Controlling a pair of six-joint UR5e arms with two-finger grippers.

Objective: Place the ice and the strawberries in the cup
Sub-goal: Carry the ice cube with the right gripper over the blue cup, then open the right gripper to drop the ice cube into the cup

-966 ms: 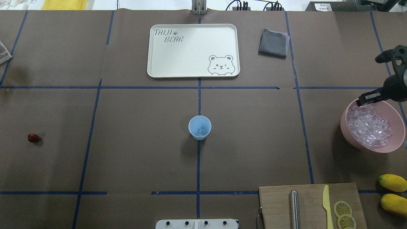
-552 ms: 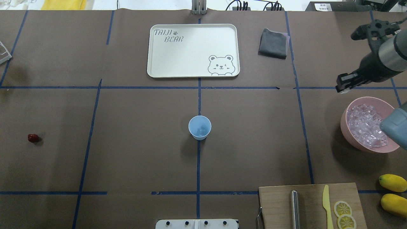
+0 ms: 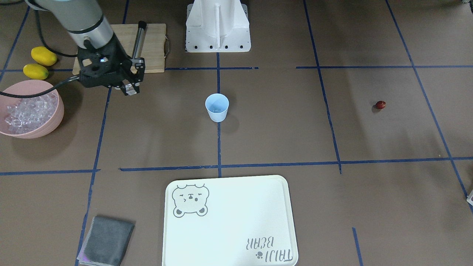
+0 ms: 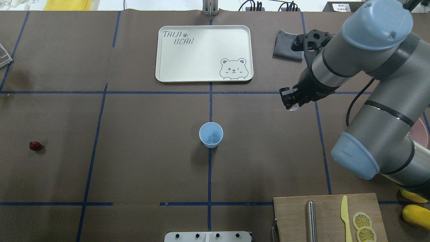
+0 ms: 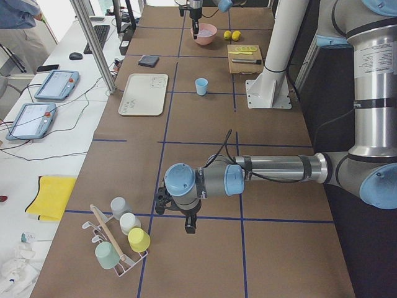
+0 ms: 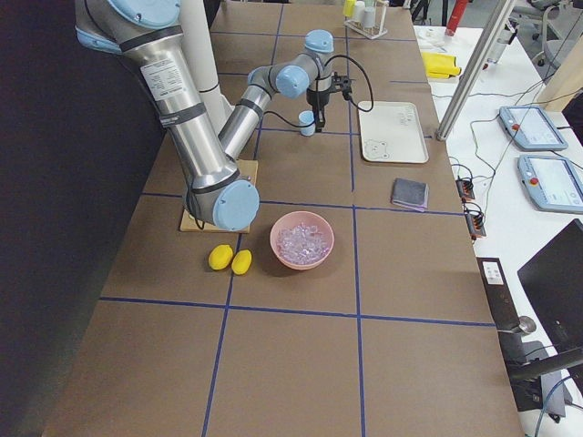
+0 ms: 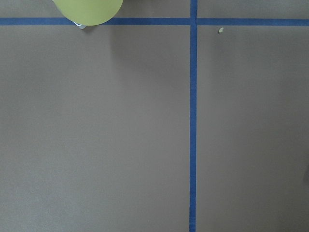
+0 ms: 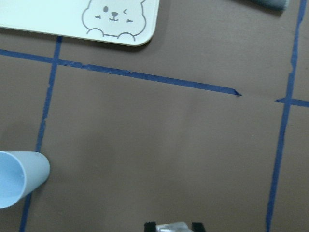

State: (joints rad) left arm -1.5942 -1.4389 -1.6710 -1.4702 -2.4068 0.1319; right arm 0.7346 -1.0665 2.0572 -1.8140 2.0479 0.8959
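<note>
The pale blue cup (image 4: 211,134) stands upright at the table's middle; it also shows in the front view (image 3: 217,107) and at the left edge of the right wrist view (image 8: 14,179). Something glassy lies in it. My right gripper (image 4: 291,103) hangs above the table, right of and beyond the cup, shut on a clear ice cube (image 3: 129,89). More ice (image 3: 26,109) fills the pink bowl (image 3: 55,118). The dark red strawberry (image 4: 35,145) lies alone at the far left. My left gripper (image 5: 189,226) shows only in the exterior left view, so I cannot tell its state.
A white bear tray (image 4: 201,74) and a grey cloth (image 4: 285,47) lie at the back. A cutting board (image 4: 292,215) with a knife and lemon slices is front right, with lemons (image 3: 40,62) beside it. A rack of cups (image 5: 124,239) stands near the left arm.
My right gripper has risen from the pink bowl and moved left toward the table's middle, carrying an ice cube. The cup and strawberry have not moved.
</note>
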